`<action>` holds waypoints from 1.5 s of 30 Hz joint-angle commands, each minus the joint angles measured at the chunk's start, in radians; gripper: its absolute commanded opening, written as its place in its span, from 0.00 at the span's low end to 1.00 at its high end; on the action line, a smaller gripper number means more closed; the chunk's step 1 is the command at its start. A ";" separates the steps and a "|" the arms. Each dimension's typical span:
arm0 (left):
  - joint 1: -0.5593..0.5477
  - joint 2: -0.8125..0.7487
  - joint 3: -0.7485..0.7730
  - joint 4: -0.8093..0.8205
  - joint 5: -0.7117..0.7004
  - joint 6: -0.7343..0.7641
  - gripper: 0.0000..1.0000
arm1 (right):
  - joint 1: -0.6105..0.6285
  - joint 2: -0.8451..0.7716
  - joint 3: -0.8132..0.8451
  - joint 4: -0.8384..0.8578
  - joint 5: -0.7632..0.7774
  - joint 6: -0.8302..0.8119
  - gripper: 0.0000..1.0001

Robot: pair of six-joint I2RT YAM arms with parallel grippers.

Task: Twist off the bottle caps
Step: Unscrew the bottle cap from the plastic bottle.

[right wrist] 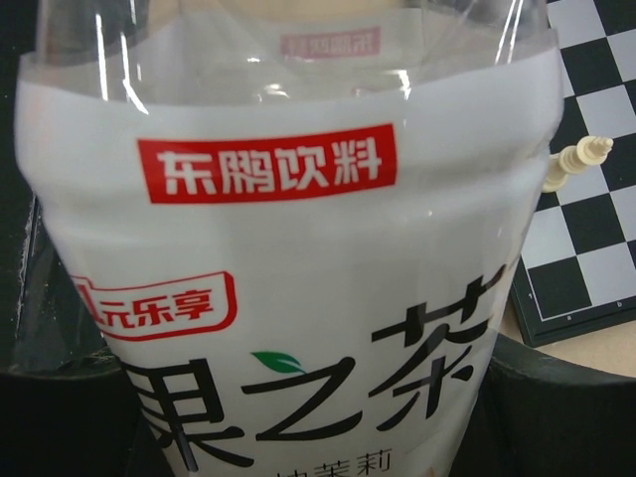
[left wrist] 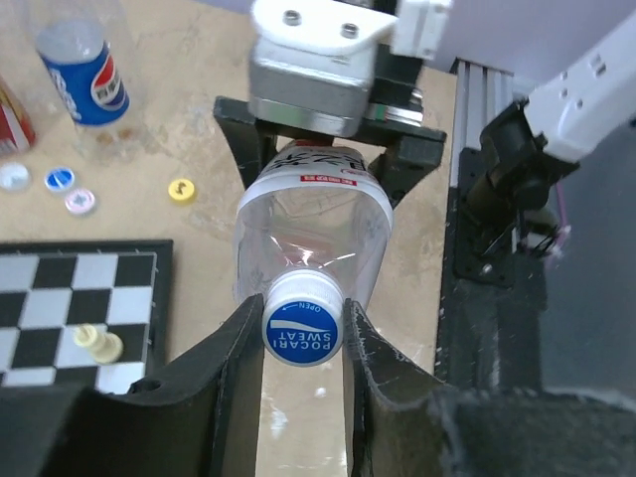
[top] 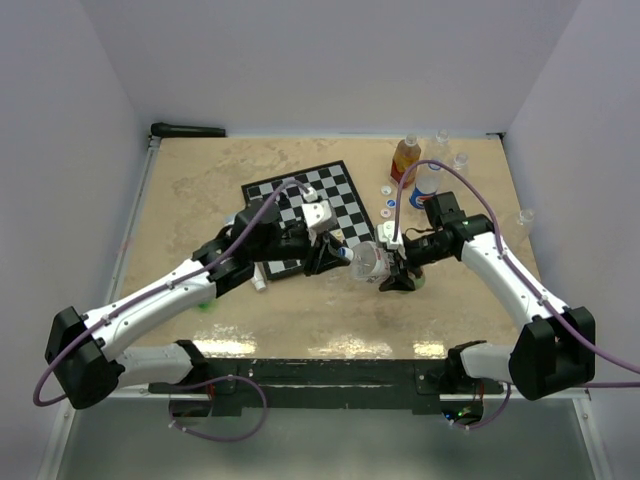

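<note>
Four loose caps (left wrist: 180, 189), three labelled bottles (top: 405, 158), one chessboard (top: 335, 200)

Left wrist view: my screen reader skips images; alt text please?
A clear bottle, clamped by the right gripper, points its white-and-blue cap at the camera, pinched between the left gripper's fingers. Loose caps and a chessboard lie left.

The left arm (top: 150, 300) stretches forward and to the right from its base, with its wrist turned so the left gripper (top: 335, 256) points across at the other arm. The right arm (top: 510, 275) bends at the elbow and comes in leftward, so the right gripper (top: 393, 268) faces the left one. The right gripper's jaws are clamped on the body of the bottle (left wrist: 313, 234), which lies sideways between the two. The left gripper's fingers (left wrist: 234, 378) sit on either side of the bottle cap (left wrist: 303, 333) and seem to touch it, though how firmly is hard to judge.
</note>
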State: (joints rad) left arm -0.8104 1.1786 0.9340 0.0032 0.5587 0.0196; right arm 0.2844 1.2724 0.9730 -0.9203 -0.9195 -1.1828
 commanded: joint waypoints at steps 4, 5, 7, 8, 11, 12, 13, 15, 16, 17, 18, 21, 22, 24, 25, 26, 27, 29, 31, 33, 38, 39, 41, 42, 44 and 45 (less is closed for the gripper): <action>-0.001 -0.004 0.163 -0.254 -0.452 -0.780 0.00 | 0.006 0.012 0.006 -0.006 0.002 -0.011 0.19; -0.003 -0.007 0.161 -0.268 -0.459 -0.812 0.00 | 0.006 0.013 0.006 -0.006 0.002 -0.011 0.19; -0.001 -0.014 0.155 -0.275 -0.464 -0.866 0.00 | 0.006 0.015 0.006 -0.006 0.001 -0.011 0.19; -0.003 -0.014 0.155 -0.272 -0.461 -0.877 0.00 | 0.006 0.015 0.006 -0.006 0.002 -0.012 0.19; -0.007 -0.004 0.163 -0.267 -0.444 -0.886 0.00 | 0.006 0.010 0.004 -0.008 0.002 -0.011 0.19; -0.007 -0.001 0.164 -0.275 -0.444 -0.886 0.05 | 0.006 0.008 0.001 -0.008 0.004 -0.009 0.19; -0.006 0.001 0.167 -0.278 -0.442 -0.883 0.10 | 0.006 0.008 0.001 -0.006 0.004 -0.009 0.18; -0.007 0.004 0.170 -0.288 -0.434 -0.866 0.21 | 0.006 0.013 0.001 -0.003 0.004 -0.008 0.19; -0.007 0.001 0.175 -0.299 -0.445 -0.856 0.28 | 0.006 0.015 0.001 -0.003 0.005 -0.008 0.18; -0.006 -0.003 0.178 -0.305 -0.456 -0.847 0.40 | 0.006 0.016 0.003 -0.005 0.005 -0.009 0.19; -0.004 -0.011 0.178 -0.313 -0.465 -0.833 0.50 | 0.006 0.018 0.004 -0.005 0.005 -0.008 0.18; -0.004 -0.039 0.175 -0.316 -0.490 -0.759 0.73 | 0.006 0.019 0.003 -0.006 0.007 -0.009 0.19; -0.004 -0.048 0.170 -0.312 -0.487 -0.715 0.78 | 0.006 0.018 0.003 -0.006 0.007 -0.009 0.19; -0.004 -0.072 0.157 -0.299 -0.456 -0.600 0.87 | 0.006 0.018 0.003 -0.006 0.007 -0.009 0.19; -0.004 -0.088 0.146 -0.287 -0.430 -0.548 0.92 | 0.006 0.018 0.004 -0.006 0.007 -0.009 0.19; -0.003 -0.103 0.135 -0.275 -0.389 -0.481 0.96 | 0.006 0.018 0.004 -0.006 0.008 -0.009 0.19; -0.003 -0.121 0.126 -0.267 -0.347 -0.396 0.98 | 0.006 0.018 0.003 -0.006 0.008 -0.011 0.19; -0.003 -0.148 0.118 -0.267 -0.306 -0.299 1.00 | 0.006 0.018 0.003 -0.009 0.008 -0.011 0.19; -0.004 -0.172 0.118 -0.279 -0.292 -0.195 1.00 | 0.006 0.018 0.003 -0.009 0.007 -0.012 0.18; -0.003 -0.200 0.112 -0.281 -0.280 -0.077 1.00 | 0.006 0.018 0.003 -0.011 0.007 -0.015 0.18; -0.003 -0.328 -0.033 -0.186 -0.195 0.310 1.00 | 0.006 0.015 0.003 -0.011 0.007 -0.015 0.18; -0.003 -0.352 -0.061 -0.168 -0.186 0.371 1.00 | 0.006 0.015 0.003 -0.012 0.008 -0.017 0.19; -0.003 -0.379 -0.093 -0.128 -0.183 0.445 1.00 | 0.006 0.015 0.001 -0.011 0.008 -0.015 0.18; -0.003 -0.382 -0.099 -0.117 -0.171 0.472 1.00 | 0.006 0.016 0.001 -0.011 0.008 -0.015 0.19; -0.001 -0.372 -0.095 -0.108 -0.151 0.496 1.00 | 0.006 0.018 0.001 -0.012 0.008 -0.015 0.18; -0.001 -0.361 -0.092 -0.105 -0.134 0.503 1.00 | 0.006 0.019 0.001 -0.011 0.008 -0.015 0.18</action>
State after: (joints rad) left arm -0.8127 0.8040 0.8406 -0.2062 0.3515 0.3408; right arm 0.2916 1.2922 0.9730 -0.9241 -0.9054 -1.1854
